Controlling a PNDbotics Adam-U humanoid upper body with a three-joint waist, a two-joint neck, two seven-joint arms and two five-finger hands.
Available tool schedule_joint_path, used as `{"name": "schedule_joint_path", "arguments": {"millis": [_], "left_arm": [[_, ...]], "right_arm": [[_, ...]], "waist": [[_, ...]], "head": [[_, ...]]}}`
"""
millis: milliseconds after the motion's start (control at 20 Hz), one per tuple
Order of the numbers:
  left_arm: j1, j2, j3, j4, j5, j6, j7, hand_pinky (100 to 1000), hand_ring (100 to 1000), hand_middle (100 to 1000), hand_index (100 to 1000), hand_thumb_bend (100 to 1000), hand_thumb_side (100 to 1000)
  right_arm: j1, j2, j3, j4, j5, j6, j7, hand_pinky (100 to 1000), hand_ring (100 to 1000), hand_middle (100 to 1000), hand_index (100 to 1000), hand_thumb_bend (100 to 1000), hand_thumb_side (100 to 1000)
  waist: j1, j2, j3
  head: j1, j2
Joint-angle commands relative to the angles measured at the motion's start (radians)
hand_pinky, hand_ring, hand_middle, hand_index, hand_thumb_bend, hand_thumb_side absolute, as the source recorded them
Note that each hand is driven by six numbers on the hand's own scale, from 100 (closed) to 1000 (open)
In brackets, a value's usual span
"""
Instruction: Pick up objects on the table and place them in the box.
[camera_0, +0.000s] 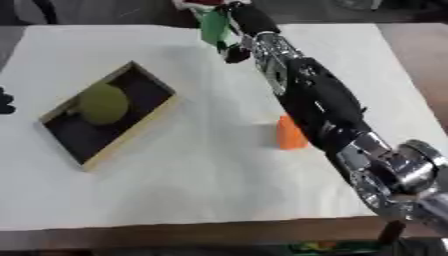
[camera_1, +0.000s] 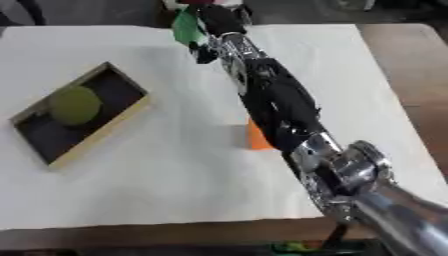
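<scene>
At twelve o'clock on the desk (camera_0: 201, 190), the right robot hand (camera_0: 234, 31) pinched a green object (camera_0: 213, 27). A box (camera_0: 109, 114) at nine o'clock held an olive ball (camera_0: 103, 103).

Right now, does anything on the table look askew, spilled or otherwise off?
Nothing spilled or damaged. The box sits askew to the table edges, with a green round object inside. An orange object lies partly hidden behind the right arm, whose right hand is closed on a green object at the far edge.

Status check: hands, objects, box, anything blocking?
Right hand at far table edge, fingers curled on green object. Left hand barely shows at left edge. Box holds olive round object. Orange object beside right forearm, partly hidden.
</scene>
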Motion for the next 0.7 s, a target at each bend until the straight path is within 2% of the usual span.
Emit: {"name": "schedule_joint_path", "arguments": {"millis": [50,250,500,700], "left_arm": [[-0.006,0.017,0.007,-0.017,0.004,-0.003,0.001,605,615,569,730,100,586],[-0.005,0.017,0.007,-0.017,0.004,-0.003,0.002,605,615,570,731,100,586],[-0.006,0.015,0.005,-0.017,0.005,-0.003,-0.001,605,616,571,731,100,587],[-0.007,0.014,0.005,-0.017,0.006,-0.003,-0.002,604,617,571,732,100,588]], "right_arm": [[-0.014,0.011,0.049,-0.069,-0.04,-0.059,0.05,726,754,587,819,100,100],[0.008,0.043,0.087,-0.085,-0.061,-0.106,0.108,731,758,596,823,100,100],[0.029,0.097,0.119,-0.088,-0.047,-0.15,0.141,736,762,601,825,100,100],[0.042,0.135,0.132,-0.083,-0.021,-0.144,0.154,737,760,598,834,100,140]], "waist": [[0.005,-0.017,0.0],[0.007,-0.017,-0.001],[0.007,-0.016,0.0],[0.006,-0.016,0.004]], "head": [[0.002,0.005],[0.001,0.005],[-0.002,0.005],[-0.005,0.005]]}}
